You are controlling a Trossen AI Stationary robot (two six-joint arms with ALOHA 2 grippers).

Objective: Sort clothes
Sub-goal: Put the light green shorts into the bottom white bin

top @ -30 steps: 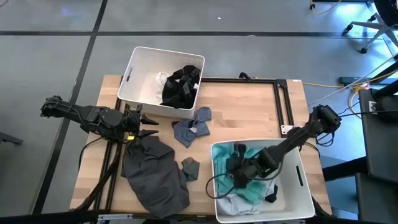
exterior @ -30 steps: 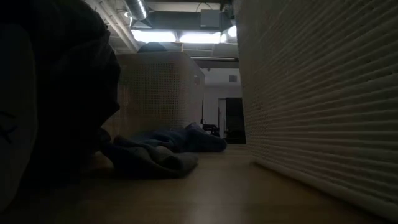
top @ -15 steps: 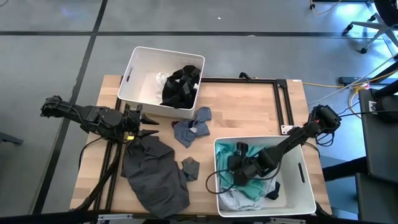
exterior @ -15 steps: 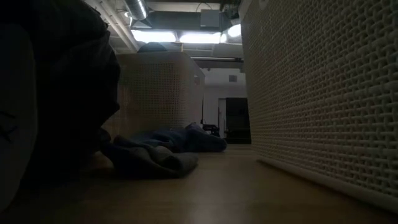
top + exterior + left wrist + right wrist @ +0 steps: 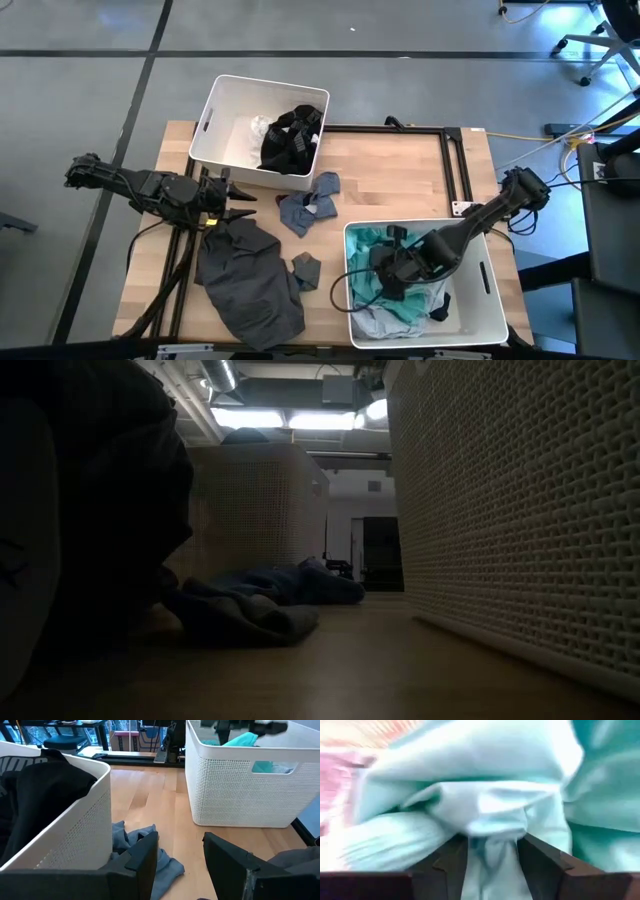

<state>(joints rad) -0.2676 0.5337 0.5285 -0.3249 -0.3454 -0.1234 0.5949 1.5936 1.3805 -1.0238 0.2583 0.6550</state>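
Observation:
My right gripper reaches down into the white bin at the table's near right. It is open over a teal garment, and a bunched fold of that garment stands between its fingers. Pale clothes lie beneath the garment. My left gripper waits open at the table's left, above the dark grey garment that lies spread on the table. A grey-blue garment lies crumpled mid-table. A small grey piece lies next to the dark garment. My right gripper comes at the teal garment from above, slanting down. A gathered fold of it lies between the two parted fingers and against their inner sides. The rest of the garment rests in the bin on the other clothes.
A second white bin at the far left holds black clothes and something white. A black frame lies on the table's far right. In the low view the near bin's lattice wall fills the right side.
My right gripper has risen inside the near-right bin, and the teal garment has bunched up under it. The bin has slid slightly toward the table's right edge.

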